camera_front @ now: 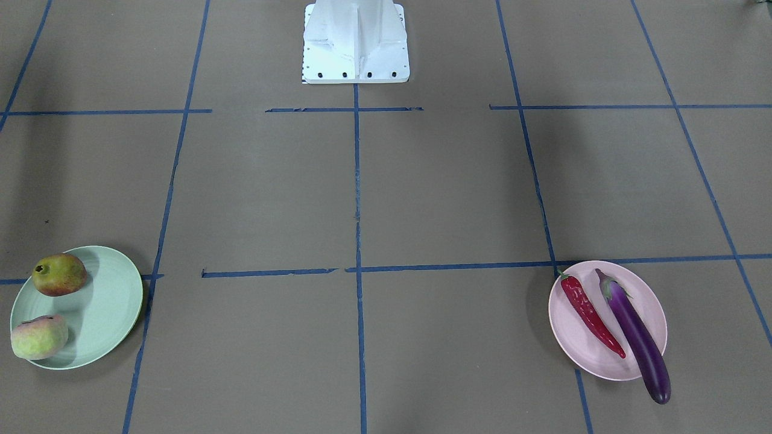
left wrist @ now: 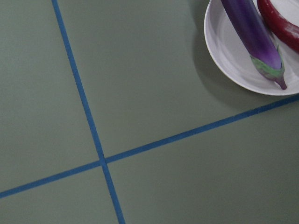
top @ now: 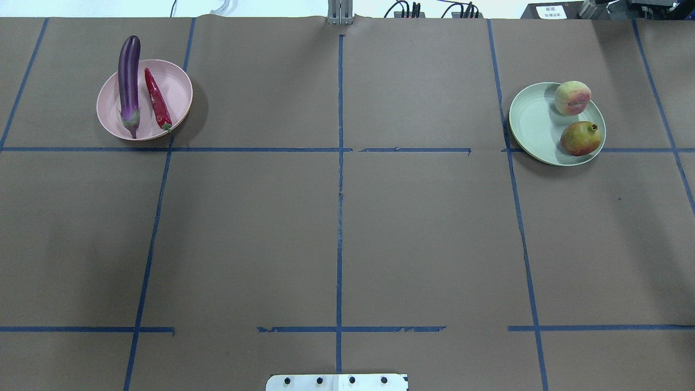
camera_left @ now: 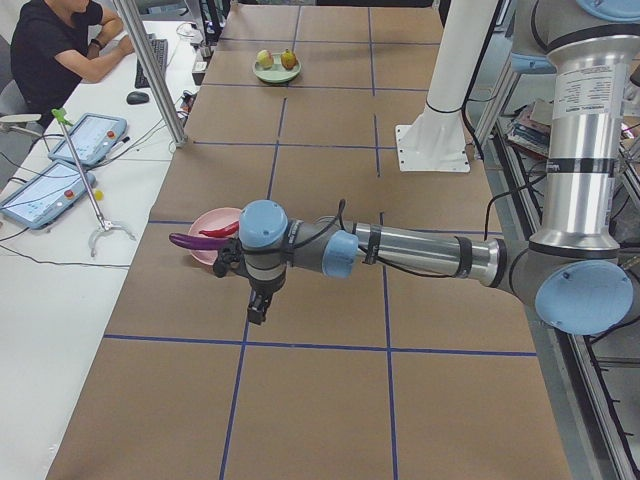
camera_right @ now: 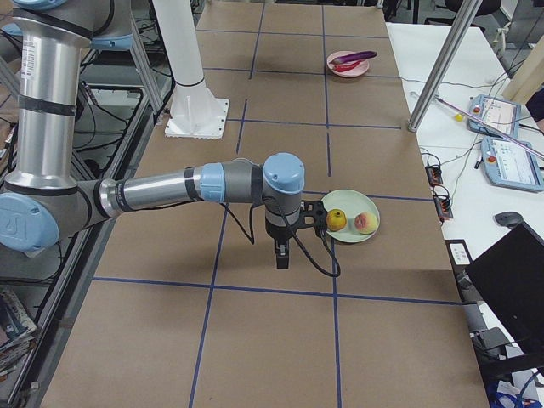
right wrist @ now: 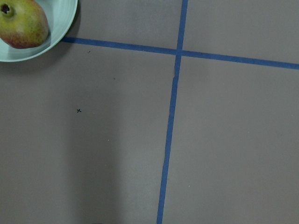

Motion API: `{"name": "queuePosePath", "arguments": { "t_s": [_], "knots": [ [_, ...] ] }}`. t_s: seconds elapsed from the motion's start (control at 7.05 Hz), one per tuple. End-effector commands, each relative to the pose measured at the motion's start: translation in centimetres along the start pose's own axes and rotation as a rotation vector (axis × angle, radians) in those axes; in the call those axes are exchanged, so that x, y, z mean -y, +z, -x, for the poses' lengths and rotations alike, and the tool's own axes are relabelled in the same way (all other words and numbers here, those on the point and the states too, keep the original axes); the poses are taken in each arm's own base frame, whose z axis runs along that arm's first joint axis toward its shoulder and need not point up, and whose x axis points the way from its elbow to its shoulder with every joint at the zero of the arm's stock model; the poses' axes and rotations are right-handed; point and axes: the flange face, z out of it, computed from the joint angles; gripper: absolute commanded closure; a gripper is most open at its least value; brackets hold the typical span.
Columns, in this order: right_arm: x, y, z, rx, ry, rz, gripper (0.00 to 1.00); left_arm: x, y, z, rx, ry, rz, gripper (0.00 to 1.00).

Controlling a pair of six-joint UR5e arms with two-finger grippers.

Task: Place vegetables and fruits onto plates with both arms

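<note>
Both grippers show only from the table's ends, so I cannot tell whether either is wide or narrow: the left gripper points down over the tabletop just beside the pink plate, and the right gripper points down just beside the green plate. Neither carries anything that can be seen. Two arms, one to each gripper, reach out level over the brown surface. There are two plates, both toward the tabletop's far edge from the robot, the pink one on its left half and the green one on its right half, well apart. On the pink plate lie two vegetables side by side: one purple eggplant, whose blunt end sticks out past the far rim, and one red chili, wholly inside the rim. On the green plate sit two fruits: one pale peach at the far rim and one red-and-yellow pomegranate near the right rim, close together. Blue tape lines divide the tabletop into squares. One white base stands at the middle of the near edge. Beyond the far edge, a person sits at a white desk with two tablets.
</note>
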Motion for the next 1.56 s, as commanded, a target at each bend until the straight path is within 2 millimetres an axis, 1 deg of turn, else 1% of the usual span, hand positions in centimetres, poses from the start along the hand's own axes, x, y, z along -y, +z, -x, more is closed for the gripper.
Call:
{"name": "queuePosePath", "arguments": {
  "t_s": [0.0,0.14,0.28,0.43,0.57,0.71,0.85,0.99,1.14,1.28,1.42],
  "knots": [
    [-2.0,1.0,-0.6,0.018,0.019,0.026,0.00,-1.5,-1.0,1.1,-0.016,-0.065,0.086,0.00],
    [-2.1,1.2,-0.8,0.019,0.023,0.030,0.00,0.4,-1.7,0.7,-0.023,-0.117,0.137,0.00],
    [-2.2,1.2,-0.7,0.020,0.024,0.029,0.00,0.9,-1.6,0.9,-0.027,-0.136,0.155,0.00],
    [-2.2,1.0,-0.5,0.021,0.021,0.026,0.00,0.6,-1.7,0.6,-0.027,-0.150,0.154,0.00],
    [-2.2,1.2,-0.7,0.020,0.028,0.029,0.00,0.5,-1.6,0.7,-0.028,-0.164,0.156,0.00],
    [-2.2,1.3,-0.7,0.020,0.025,0.031,0.00,0.7,-2.3,-0.1,-0.026,-0.146,0.139,0.00],
    [-2.4,0.0,0.5,0.020,0.008,0.008,0.00,-1.1,-2.6,-0.8,-0.030,-0.137,0.132,0.00],
    [-3.0,0.3,0.2,0.019,0.024,0.020,0.00,-1.4,-3.8,-2.1,-0.026,-0.121,0.114,0.00],
    [-4.4,1.1,-0.4,0.021,0.035,0.038,0.00,-2.7,-3.4,-2.0,-0.025,-0.126,0.119,0.00],
    [-4.3,1.6,-0.8,0.023,0.043,0.048,0.00,-3.2,-3.6,-2.3,-0.019,-0.124,0.121,0.00],
    [-4.5,1.8,-0.9,0.023,0.049,0.052,0.00,-3.7,-3.4,-2.1,-0.015,-0.123,0.128,0.00]
  ]
}}
